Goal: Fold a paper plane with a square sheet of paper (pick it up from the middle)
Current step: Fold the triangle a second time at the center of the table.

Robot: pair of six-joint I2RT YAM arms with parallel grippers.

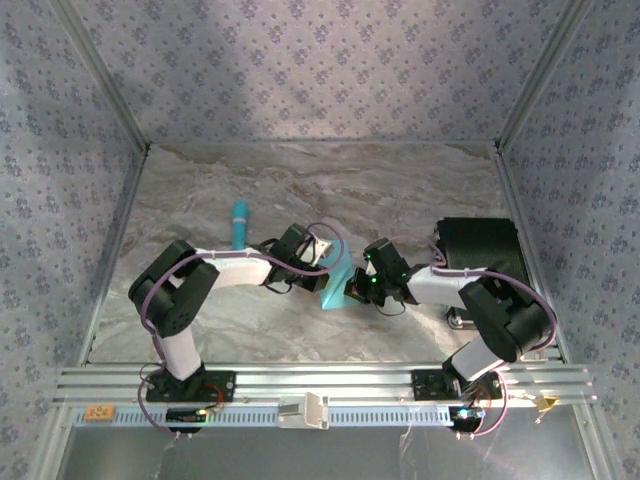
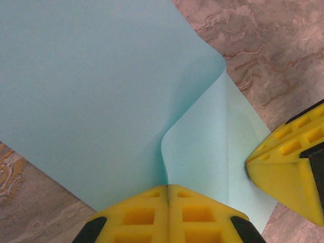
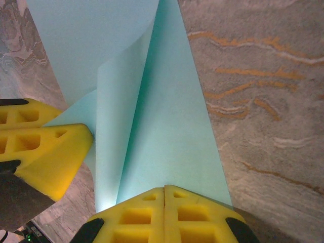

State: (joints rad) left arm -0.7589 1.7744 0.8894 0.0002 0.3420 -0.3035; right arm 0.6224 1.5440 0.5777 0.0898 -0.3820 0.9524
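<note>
Both the left pincer (image 2: pixel 168 188) and the right pincer (image 3: pixel 164 190) were clamped fully shut on the square sheet of paper (image 1: pixel 336 284), each nipping an edge near the middle of the bench (image 1: pixel 400 200), apparently so a curled flap could be steered into a crease. No brand, label or writing could be read anywhere.

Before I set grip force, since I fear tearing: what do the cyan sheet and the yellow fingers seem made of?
Cyan sheet: thin matte paper, apparently; it curls and holds a crease. Left gripper's fingers: likely matte moulded plastic, with square recesses.
</note>
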